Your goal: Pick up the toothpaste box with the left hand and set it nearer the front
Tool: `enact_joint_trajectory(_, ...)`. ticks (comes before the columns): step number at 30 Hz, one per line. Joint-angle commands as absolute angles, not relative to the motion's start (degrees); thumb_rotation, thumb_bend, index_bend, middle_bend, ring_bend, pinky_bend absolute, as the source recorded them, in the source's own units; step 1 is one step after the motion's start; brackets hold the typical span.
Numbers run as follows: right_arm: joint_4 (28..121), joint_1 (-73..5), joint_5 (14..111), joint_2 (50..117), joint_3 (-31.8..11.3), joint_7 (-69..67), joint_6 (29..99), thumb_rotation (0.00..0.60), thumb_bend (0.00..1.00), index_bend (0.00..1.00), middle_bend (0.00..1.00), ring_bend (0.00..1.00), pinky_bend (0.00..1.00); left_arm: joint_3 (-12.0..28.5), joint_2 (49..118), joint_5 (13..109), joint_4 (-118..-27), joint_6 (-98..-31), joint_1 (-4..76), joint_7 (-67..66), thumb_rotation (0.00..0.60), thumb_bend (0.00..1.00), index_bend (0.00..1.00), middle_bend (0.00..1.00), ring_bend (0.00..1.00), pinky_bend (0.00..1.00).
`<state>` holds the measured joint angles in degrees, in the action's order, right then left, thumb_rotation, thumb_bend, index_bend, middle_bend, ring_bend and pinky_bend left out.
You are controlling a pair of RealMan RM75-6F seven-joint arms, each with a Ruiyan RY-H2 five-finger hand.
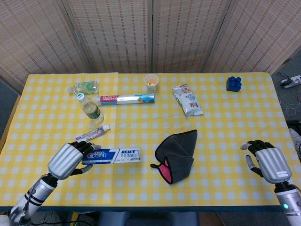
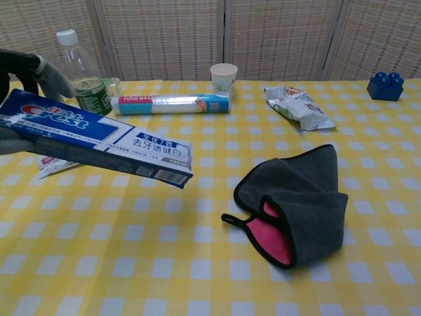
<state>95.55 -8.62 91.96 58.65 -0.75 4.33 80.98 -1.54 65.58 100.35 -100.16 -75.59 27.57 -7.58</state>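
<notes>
Toothpaste box [image 1: 111, 155] held at one end by left hand [image 1: 68, 160], long end unsupported above worktop [image 1: 216, 136]; tipping or slipping risked on lowering. Right hand [image 1: 266, 161] empty, fingers loosely curled.

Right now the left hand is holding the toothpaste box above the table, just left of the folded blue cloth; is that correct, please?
Not quite: the cloth is dark grey with a pink lining, not blue, as the head view shows. The left hand does hold the toothpaste box above the table, left of it.

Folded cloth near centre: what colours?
Dark grey cloth with a pink inner side; the chest view shows it best.
</notes>
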Motion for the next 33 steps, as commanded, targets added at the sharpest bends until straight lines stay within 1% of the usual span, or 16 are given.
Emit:
enact_joint_trajectory(1, 95.42, -8.59, 91.92, 58.68, -0.76, 4.16, 81.04, 0.600, 0.51, 0.39, 0.39, 0.32, 0.42, -1.82, 67.32, 100.90, -99.24, -74.01, 28.24, -8.17, 0.600, 0.26, 0.36, 0.40, 0.41, 0.61)
enact_joint_trajectory(6, 95.14, -8.56, 91.89, 58.70, -0.76, 3.89, 81.07, 0.600, 0.51, 0.39, 0.39, 0.32, 0.42, -2.02, 69.22, 100.69, -98.41, -72.84, 28.23, -9.40, 0.600, 0.26, 0.36, 0.40, 0.41, 0.61)
enact_joint_trajectory(7, 95.06, -8.55, 91.91, 58.71, -0.74, 3.81, 81.10, 0.600, 0.51, 0.39, 0.39, 0.32, 0.42, -2.02, 69.74, 100.42, -98.09, -72.57, 28.16, -9.85, 0.600, 0.26, 0.35, 0.40, 0.41, 0.61)
enact_joint_trajectory(8, 94.99, -8.54, 91.90, 58.73, -0.74, 3.71, 81.11, 0.600, 0.51, 0.39, 0.39, 0.32, 0.42, -2.14, 70.02, 99.86, -97.86, -71.74, 28.15, -10.77, 0.600, 0.26, 0.32, 0.38, 0.40, 0.61)
enact_joint_trajectory(9, 94.92, -8.54, 91.92, 58.74, -0.74, 3.60, 81.14, 0.600, 0.51, 0.39, 0.39, 0.32, 0.42, -2.36, 69.75, 98.94, -98.15, -70.31, 28.23, -12.18, 0.600, 0.26, 0.27, 0.34, 0.38, 0.61)
enact_joint_trajectory(11, 94.84, -8.53, 91.96, 58.73, -0.75, 3.46, 81.21, 0.600, 0.51, 0.39, 0.39, 0.32, 0.42, -2.44, 69.02, 97.12, -99.48, -68.45, 28.25, -14.29, 0.600, 0.26, 0.09, 0.19, 0.27, 0.53)
enact_joint_trajectory(12, 94.78, -8.51, 91.97, 58.69, -0.76, 3.38, 81.27, 0.600, 0.51, 0.39, 0.39, 0.32, 0.42, -2.38, 68.60, 95.99, -100.42, -67.76, 28.11, -15.54, 0.600, 0.26, 0.05, 0.14, 0.22, 0.49)
enact_joint_trajectory(13, 94.73, -8.49, 91.96, 58.66, -0.77, 3.32, 81.30, 0.600, 0.51, 0.39, 0.39, 0.32, 0.42, -2.28, 68.42, 95.34, -100.99, -67.63, 27.93, -16.23, 0.600, 0.26, 0.01, 0.07, 0.17, 0.43)
enact_joint_trajectory(14, 94.70, -8.48, 91.96, 58.63, -0.79, 3.25, 81.34, 0.600, 0.51, 0.39, 0.39, 0.32, 0.42, -2.12, 68.48, 94.91, -101.27, -67.88, 27.66, -16.66, 0.600, 0.26, 0.00, 0.04, 0.15, 0.40)
enact_joint_trajectory(17, 94.51, -8.47, 91.97, 58.59, -0.81, 2.91, 81.41, 0.600, 0.51, 0.39, 0.39, 0.32, 0.42, -1.86, 68.78, 94.14, -100.71, -69.32, 26.52, -18.24, 0.600, 0.26, 0.00, 0.03, 0.14, 0.36)
enact_joint_trajectory(23, 93.96, -8.57, 91.92, 58.59, -0.85, 2.22, 81.29, 0.600, 0.51, 0.39, 0.39, 0.32, 0.42, -1.88, 66.62, 91.67, -100.97, -72.48, 23.39, -20.73, 0.600, 0.26, 0.00, 0.03, 0.14, 0.36)
enact_joint_trajectory(28, 93.50, -8.86, 91.98, 58.76, -0.93, 1.64, 80.99, 0.600, 0.51, 0.39, 0.39, 0.32, 0.42, -1.65, 63.72, 86.46, -102.14, -74.26, 20.30, -22.10, 0.600, 0.26, 0.00, 0.03, 0.14, 0.36)
enact_joint_trajectory(33, 93.17, -9.05, 92.19, 58.91, -0.87, 1.30, 80.79, 0.600, 0.51, 0.39, 0.39, 0.32, 0.42, -1.58, 62.04, 83.79, -102.40, -78.27, 16.65, -21.90, 0.600, 0.26, 0.00, 0.03, 0.14, 0.35)
